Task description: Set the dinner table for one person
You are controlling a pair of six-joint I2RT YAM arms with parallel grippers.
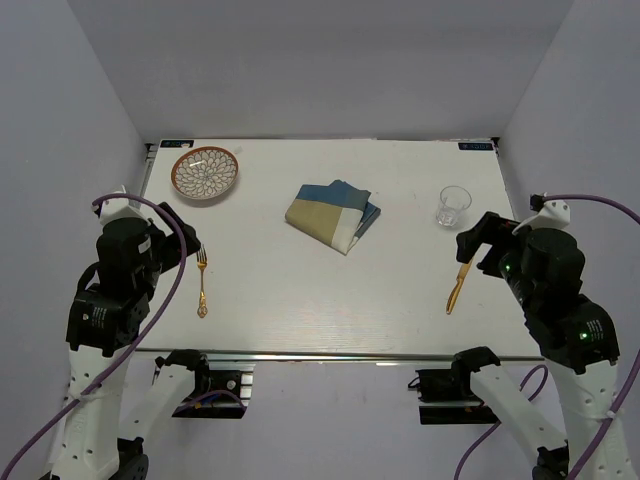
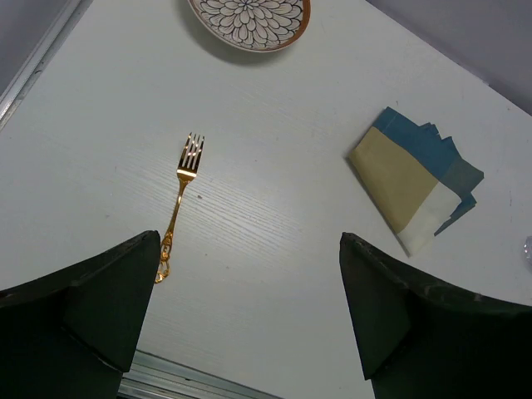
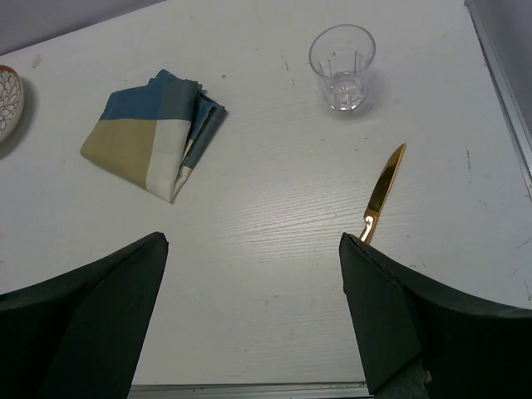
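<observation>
large white rectangular dinner table (image 1: 320, 300) fills the middle of the top view, with a metal rail (image 1: 340, 355) along its near edge and both arms mounted below it. far left corner: round ceramic plate (image 1: 205, 173), brown rim, white petal pattern, lying flat with its whole pattern showing. far right: clear glass tumbler (image 1: 452, 206), upright, mouth up, table visible through its base. between them, a little past the table's middle: folded cloth (image 1: 333, 215) in blue, tan and white, flat, with its layers fanned at one corner. left side: gold metal fork (image 1: 202, 284) flat on the table, tines toward the far edge, well apart from the plate. right side: gold metal knife (image 1: 457, 287) flat, slanted, its blade end pointing toward the glass; in the right wrist view its near end is hidden behind a finger. left gripper (image 1: 190, 245) hangs above the table just beside the fork's tines, jaws spread wide, nothing between them. right gripper (image 1: 475, 240) hangs near the knife's far end, jaws likewise spread, gripping nothing.
</observation>
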